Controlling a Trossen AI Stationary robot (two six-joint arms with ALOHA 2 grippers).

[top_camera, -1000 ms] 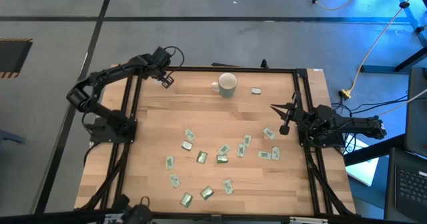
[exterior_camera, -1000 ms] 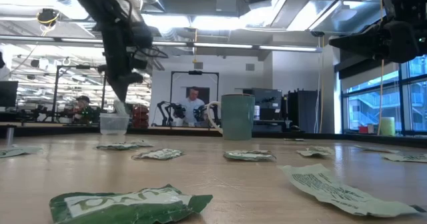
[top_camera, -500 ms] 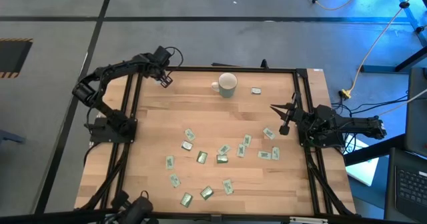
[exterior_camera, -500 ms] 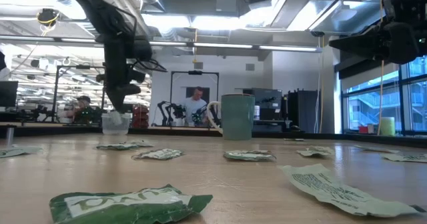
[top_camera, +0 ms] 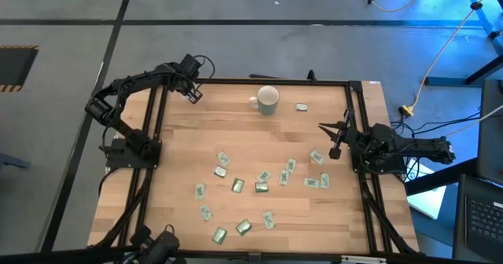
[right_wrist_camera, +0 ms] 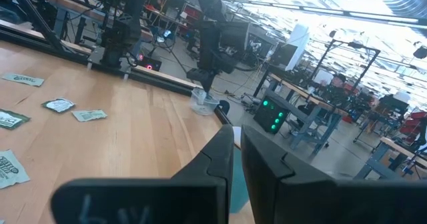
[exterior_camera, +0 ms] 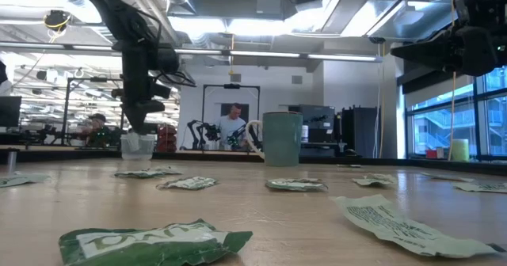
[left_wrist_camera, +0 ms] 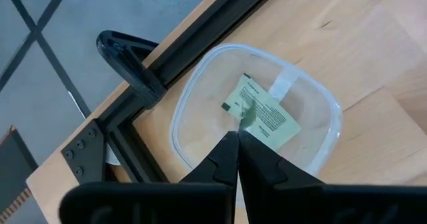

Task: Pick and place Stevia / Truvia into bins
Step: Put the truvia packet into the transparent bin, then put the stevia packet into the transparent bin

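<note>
A clear plastic cup stands at the table's far left corner. My left gripper points steeply down into it, shut on one green-and-white sachet. The pale mug stands at the far middle, one sachet lying beside it. Several more sachets lie flat across the near half of the table. My right gripper waits level above the right edge, a narrow gap between its fingers, nothing in it. My left gripper pinches the sachet by one edge between its two fingertips. The fingers come from above, slanting down into the cup's mouth. The sachet hangs below the tips inside the cup; whether its lower end touches the cup's bottom, I cannot tell.
A black frame rail runs along the table's edges, close behind the cup. A black clamp sits at the corner beside the cup. People and other equipment show in the room beyond the far edge.
My left gripper has sunk toward the cup with the sachet, from above the rim down into its mouth, and is still moving slowly. The sachet now hangs inside the cup.
</note>
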